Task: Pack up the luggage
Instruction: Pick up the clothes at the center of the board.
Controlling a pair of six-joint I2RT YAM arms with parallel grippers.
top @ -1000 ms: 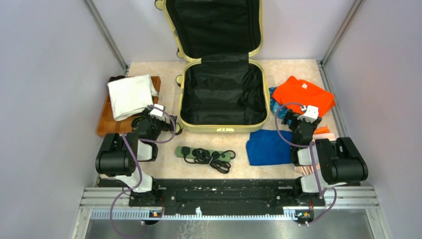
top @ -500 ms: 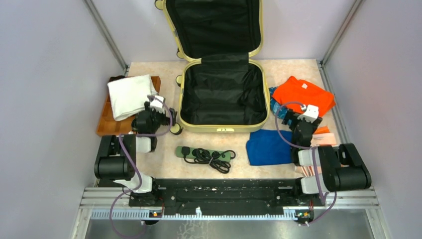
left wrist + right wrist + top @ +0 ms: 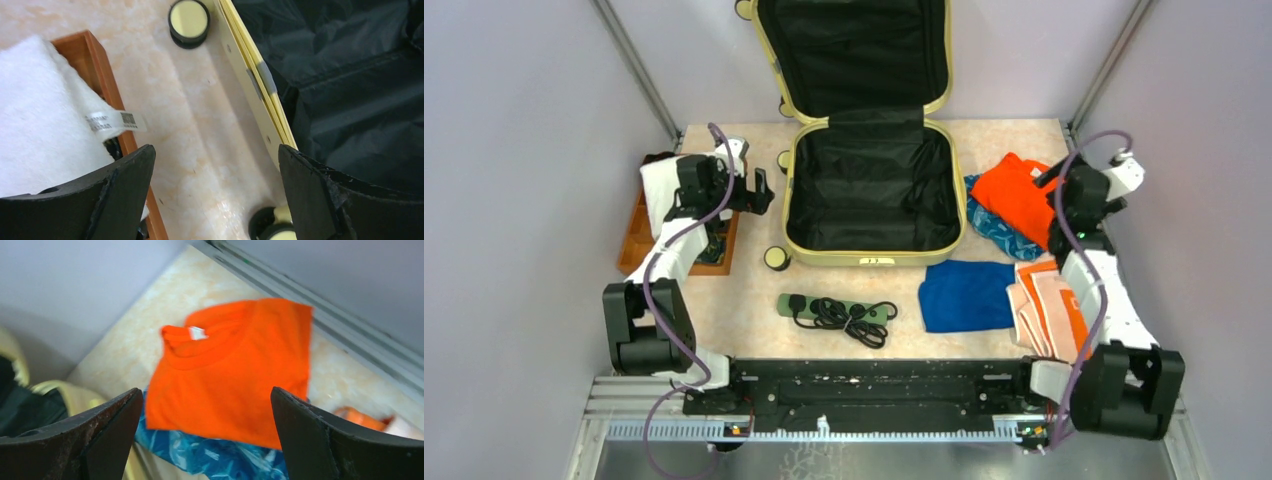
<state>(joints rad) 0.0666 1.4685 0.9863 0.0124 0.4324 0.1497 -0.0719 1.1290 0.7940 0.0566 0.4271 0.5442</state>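
Both claws stand wide with nothing between their fingers. The left claw hangs over the bare strip of counter just beside the left wall of the luggage; in its wrist view the pale yellow rim runs down toward its right-hand finger, apart from it. The right claw is off the luggage's right side, well apart from the shell, raised over an orange T-shirt. The luggage lies open in the middle of the counter toward the back, its black-lined base flat and holding nothing, its lid upright against the rear wall. A cream-and-black wheel shows at the near left corner of the shell. To the left, a folded white towel with a small label sits on a wooden tray, close beside the left claw. To the right, the T-shirt overlaps a blue patterned packet that lies next to the luggage's right wall. Nearer the arm bases lie a folded blue cloth and, touching its right edge, a peach and orange cloth. In front of the luggage rests a green power strip with its black cable coiled on top.
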